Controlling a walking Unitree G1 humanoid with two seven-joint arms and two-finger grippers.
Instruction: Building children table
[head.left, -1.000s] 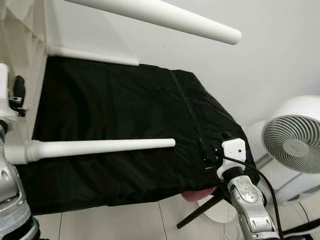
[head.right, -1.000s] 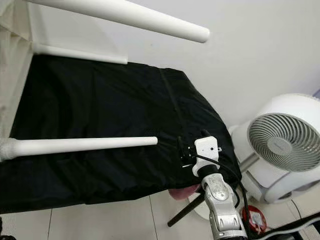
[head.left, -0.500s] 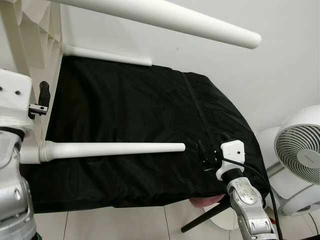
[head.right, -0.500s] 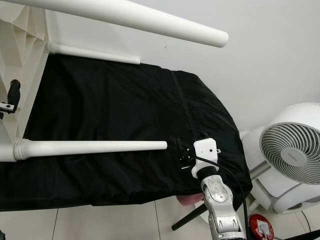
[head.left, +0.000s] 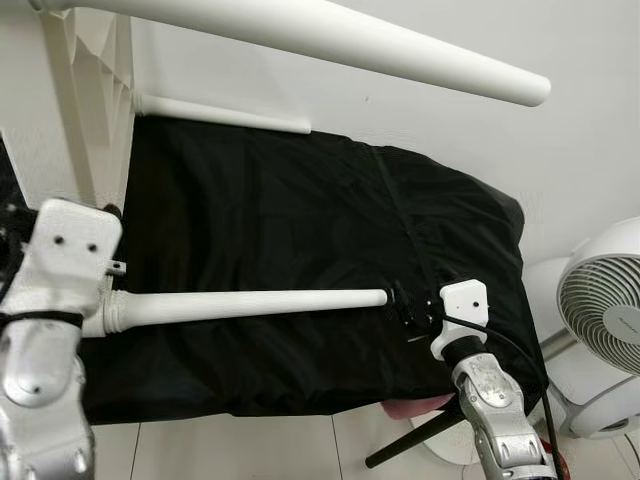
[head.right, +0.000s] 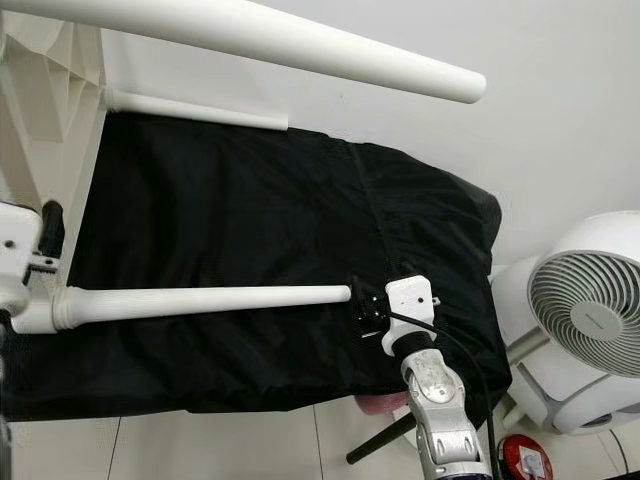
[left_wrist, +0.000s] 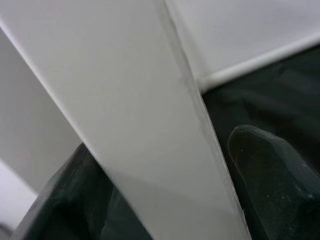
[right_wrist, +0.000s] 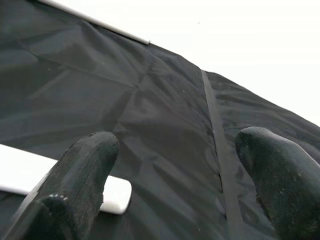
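The white children's table lies on its side, its ribbed underside (head.left: 88, 95) at the left and its legs pointing right. The lower leg (head.left: 250, 303) reaches across a black cloth (head.left: 280, 220). Its rounded tip (right_wrist: 116, 196) sits just inside my open right gripper (head.left: 405, 308), beside one finger (right_wrist: 80, 175) and not clamped. My left gripper (left_wrist: 165, 185) is open around the table's white edge panel (left_wrist: 130, 100), one finger (left_wrist: 265, 165) on each side. An upper leg (head.left: 330, 45) runs overhead and a far leg (head.left: 225, 112) lies along the wall.
The black cloth covers a low bulky thing against the white wall. A white round fan (head.right: 590, 310) stands on the floor to the right. A black tripod leg (head.left: 410, 445) and something pink (head.left: 415, 405) poke out under the cloth's front edge. Pale tiles lie below.
My left arm has moved further into view beside the table's edge. The lower leg's tip has closed the gap to my right gripper. The camera has also shifted.
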